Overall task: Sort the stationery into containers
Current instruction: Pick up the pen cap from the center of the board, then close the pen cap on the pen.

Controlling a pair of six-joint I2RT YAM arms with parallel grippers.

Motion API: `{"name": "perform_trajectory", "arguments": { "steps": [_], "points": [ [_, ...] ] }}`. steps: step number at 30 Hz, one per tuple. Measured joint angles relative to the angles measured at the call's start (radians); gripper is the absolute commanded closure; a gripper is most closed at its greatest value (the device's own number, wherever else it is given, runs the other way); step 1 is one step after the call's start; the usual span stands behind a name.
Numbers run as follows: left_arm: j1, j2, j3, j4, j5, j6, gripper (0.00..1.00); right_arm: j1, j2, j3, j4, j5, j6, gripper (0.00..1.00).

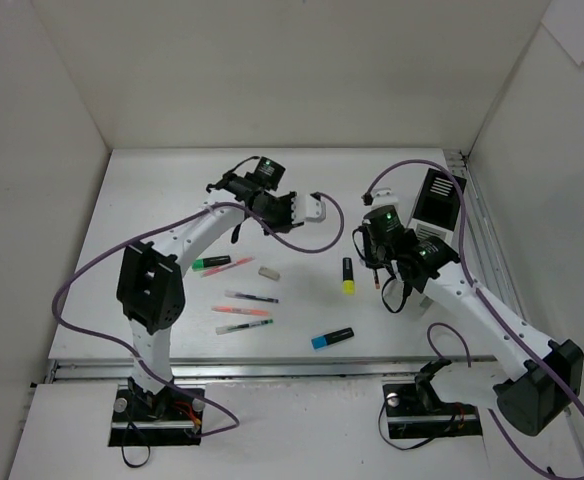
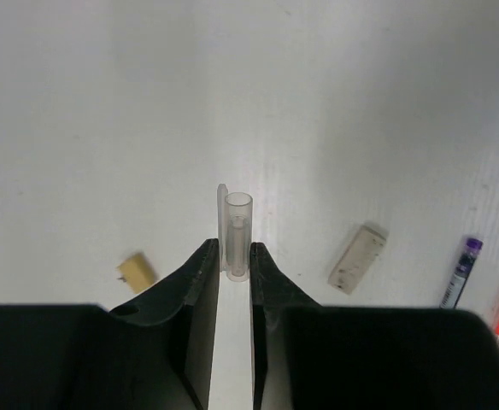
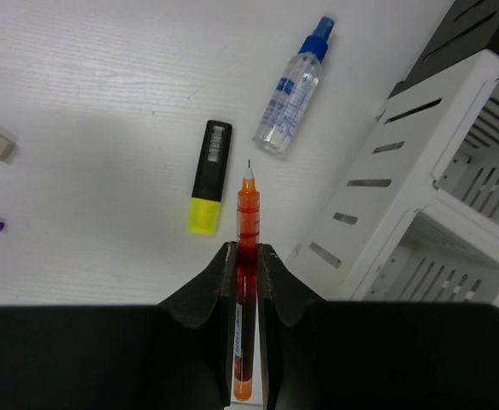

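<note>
- On the right side of the table (image 1: 172,180) stands the desk organizer (image 3: 420,196). The right wrist view shows two white compartments with slotted walls, and a black section begins at the far corner.
- Just beside it, the right gripper (image 3: 247,249) is clenched on an orange pen (image 3: 247,205), whose tip points forward above the table. To do this step well, I think the pen should be carried fully over one open compartment and tilted more upright before it is released. Otherwise it may strike the rim or slide outside.
- Near the middle of the table, the left gripper (image 2: 234,254) is closed on a small clear tube (image 2: 237,218), probably a pen cap. The grasp is only on its lower end, so a slow lift seems wise.
- Ahead of the orange pen lie the glue bottle (image 3: 294,90) and the yellow highlighter (image 3: 209,177), apart from each other. A blue highlighter (image 1: 332,338) lies nearer the arm bases.
- Right of the left gripper lie a white eraser (image 2: 358,258) and a purple-capped pen (image 2: 463,272). A tan eraser (image 2: 136,272) lies on the left.
- Some things are hard to make out. The floors of the compartments are hidden, so I cannot tell what is inside. The glue bottle is not seen from above. The bottom of the clear tube does show between the jaws.
</note>
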Motion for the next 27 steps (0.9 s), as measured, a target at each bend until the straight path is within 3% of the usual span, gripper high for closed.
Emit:
{"name": "perform_trajectory", "arguments": {
  "steps": [6,12,18,23,27],
  "points": [
    [0.02,-0.011,0.191,0.009,-0.015,-0.201,1.0,-0.001,-0.019,0.011,0.074,0.072,-0.158,1.0],
    [0.037,-0.081,0.283,0.075,-0.031,-0.499,1.0,-0.043,-0.131,0.004,0.253,0.01,-0.426,1.0],
    [0.146,-0.29,0.004,0.251,0.151,-0.866,1.0,-0.066,-0.151,-0.006,0.397,-0.143,-0.793,1.0],
    [0.15,-0.338,-0.187,0.285,0.225,-1.042,1.0,-0.065,-0.039,0.022,0.379,-0.269,-1.155,1.0],
    [0.114,-0.353,-0.315,0.271,0.283,-1.128,1.0,-0.064,0.068,0.084,0.272,-0.37,-1.43,1.0]
  ]
}}
